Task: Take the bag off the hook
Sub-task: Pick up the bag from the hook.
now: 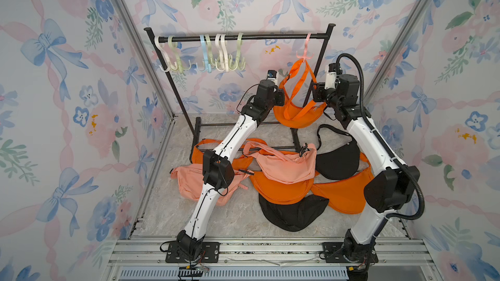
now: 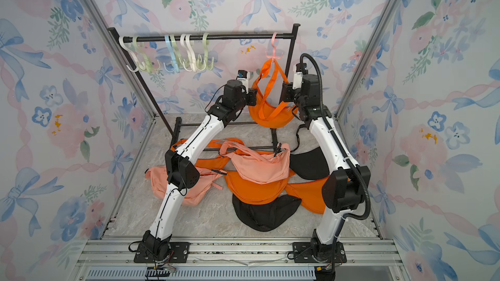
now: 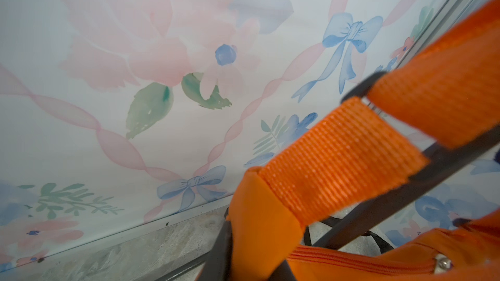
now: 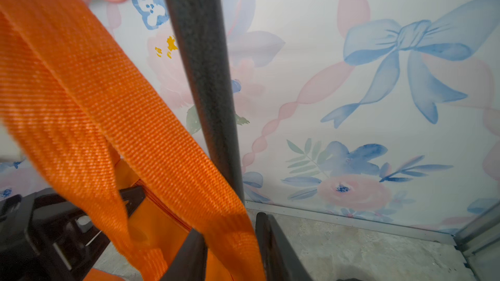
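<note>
So the orange bag (image 1: 297,116) is hanging by its strap (image 4: 121,117) from the pink hook (image 1: 305,54) on the black rack (image 1: 243,37), near its right end. The left claw (image 3: 251,252) is pinching the bag's end, and the right claw (image 4: 230,247) is clamping the strap. A bunch of other bags (image 1: 284,168) are lying piled on the desk (image 1: 167,206) below.

Bright, even light; soft shadows; close-range blur in wrist views.
</note>
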`<state>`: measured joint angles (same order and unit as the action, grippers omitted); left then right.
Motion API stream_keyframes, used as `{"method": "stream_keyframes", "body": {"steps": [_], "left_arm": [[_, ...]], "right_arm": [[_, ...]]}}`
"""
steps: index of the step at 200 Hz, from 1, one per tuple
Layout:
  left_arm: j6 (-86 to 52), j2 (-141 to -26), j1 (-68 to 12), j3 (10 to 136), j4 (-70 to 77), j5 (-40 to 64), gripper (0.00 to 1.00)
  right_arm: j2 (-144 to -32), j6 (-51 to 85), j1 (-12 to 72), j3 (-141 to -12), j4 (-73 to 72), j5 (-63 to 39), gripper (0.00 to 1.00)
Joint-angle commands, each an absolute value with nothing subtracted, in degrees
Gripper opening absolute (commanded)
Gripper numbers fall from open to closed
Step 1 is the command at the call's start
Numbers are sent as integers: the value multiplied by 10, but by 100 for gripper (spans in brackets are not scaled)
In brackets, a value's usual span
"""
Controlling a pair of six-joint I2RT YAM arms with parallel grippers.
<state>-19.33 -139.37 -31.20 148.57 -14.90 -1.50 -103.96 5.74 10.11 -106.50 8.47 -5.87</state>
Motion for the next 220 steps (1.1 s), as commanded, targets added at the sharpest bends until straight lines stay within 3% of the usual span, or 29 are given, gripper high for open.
{"method": "stream_keyframes", "body": {"steps": [1,11,53,121,176,220], "left_arm": [[-200,-1392,-306,1503,-132,0,6],[-200,-1389,-306,1503,-130,-1,0],[-211,-1365,-303,1498,-131,7,0],[-210,-1287,-306,1484,-132,-12,0],[-195,-1218,-311,1489,-120,-45,0],[-159,-1153,-332,1485,-118,-71,0]], "right_arm": [[-1032,65,96,-1082,90,-73,23],[-1026,66,96,-1079,91,-73,18],[-1003,71,95,-1070,96,-81,0],[-989,129,102,-1178,88,-114,0],[-1027,70,187,-1356,164,-113,0],[-980,52,226,-1321,152,-101,0]]}}
